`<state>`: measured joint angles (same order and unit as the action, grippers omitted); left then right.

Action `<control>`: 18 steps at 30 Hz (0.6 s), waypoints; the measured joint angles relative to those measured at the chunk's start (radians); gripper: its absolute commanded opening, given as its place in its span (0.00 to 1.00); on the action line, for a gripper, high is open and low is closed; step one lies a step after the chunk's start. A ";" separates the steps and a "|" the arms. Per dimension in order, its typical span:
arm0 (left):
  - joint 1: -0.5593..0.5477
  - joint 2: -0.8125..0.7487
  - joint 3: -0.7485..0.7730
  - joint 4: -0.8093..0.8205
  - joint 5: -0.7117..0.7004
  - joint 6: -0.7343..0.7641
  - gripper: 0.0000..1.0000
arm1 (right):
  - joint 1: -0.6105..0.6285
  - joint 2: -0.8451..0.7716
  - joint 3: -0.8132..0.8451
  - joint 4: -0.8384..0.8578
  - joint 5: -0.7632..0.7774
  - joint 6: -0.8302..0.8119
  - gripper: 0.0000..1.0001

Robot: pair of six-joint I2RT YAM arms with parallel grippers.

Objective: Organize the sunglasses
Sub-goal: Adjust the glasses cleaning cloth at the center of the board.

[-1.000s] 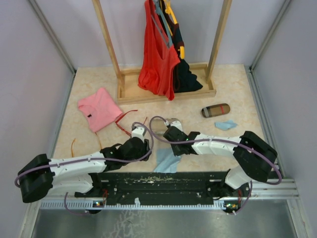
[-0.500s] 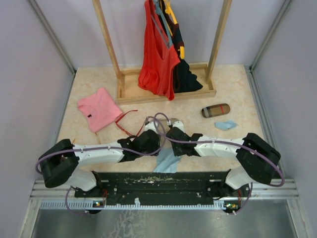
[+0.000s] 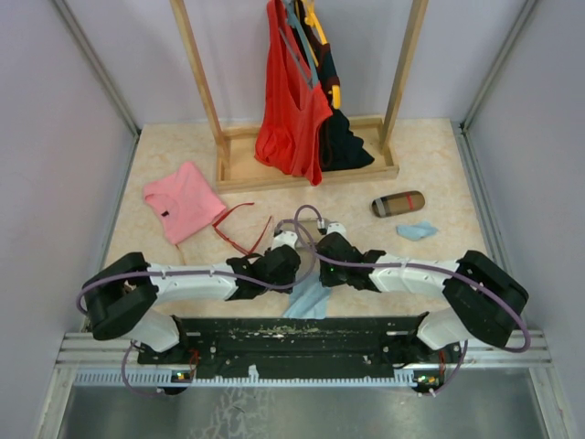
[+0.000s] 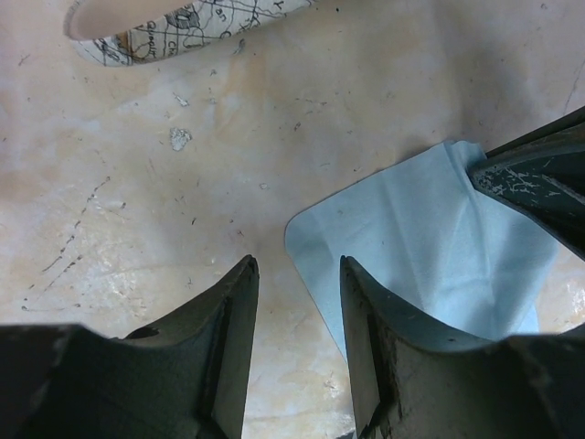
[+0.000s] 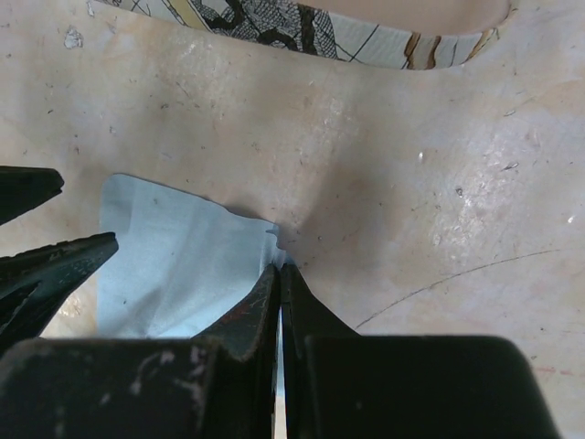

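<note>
Cloth pinched in right tool; left tool parted at its edge.

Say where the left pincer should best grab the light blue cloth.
Probably the free rounded corner of the light blue cloth, taken from above with the open left pincer: it lies flat, that corner is nearest, and the right pincer pinches another corner.

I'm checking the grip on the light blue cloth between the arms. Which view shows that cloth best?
Left wrist: the cloth spreads across the view, creases and pinched corner clear. Right wrist shows one part at the shut right tool. Top external shows only a strip below the arms.
</note>
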<state>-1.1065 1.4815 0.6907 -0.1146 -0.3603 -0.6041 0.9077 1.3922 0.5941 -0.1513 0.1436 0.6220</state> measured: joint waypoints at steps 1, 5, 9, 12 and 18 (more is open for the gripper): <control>-0.002 0.009 0.004 0.000 -0.002 0.000 0.48 | -0.002 -0.001 -0.002 0.003 -0.005 0.000 0.00; -0.009 0.044 0.023 -0.006 -0.012 0.003 0.45 | -0.008 -0.006 -0.010 0.013 -0.016 0.000 0.00; -0.018 0.074 0.055 -0.029 -0.034 0.003 0.44 | -0.010 -0.008 -0.012 0.015 -0.019 0.000 0.00; -0.029 0.096 0.080 -0.053 -0.060 0.002 0.40 | -0.010 -0.009 -0.014 0.018 -0.020 0.000 0.00; -0.053 0.140 0.127 -0.098 -0.115 -0.005 0.36 | -0.014 -0.018 -0.028 0.035 -0.026 0.003 0.00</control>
<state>-1.1591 1.6215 0.8177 -0.2127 -0.4755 -0.6090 0.8936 1.3743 0.5659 -0.1165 0.1181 0.6250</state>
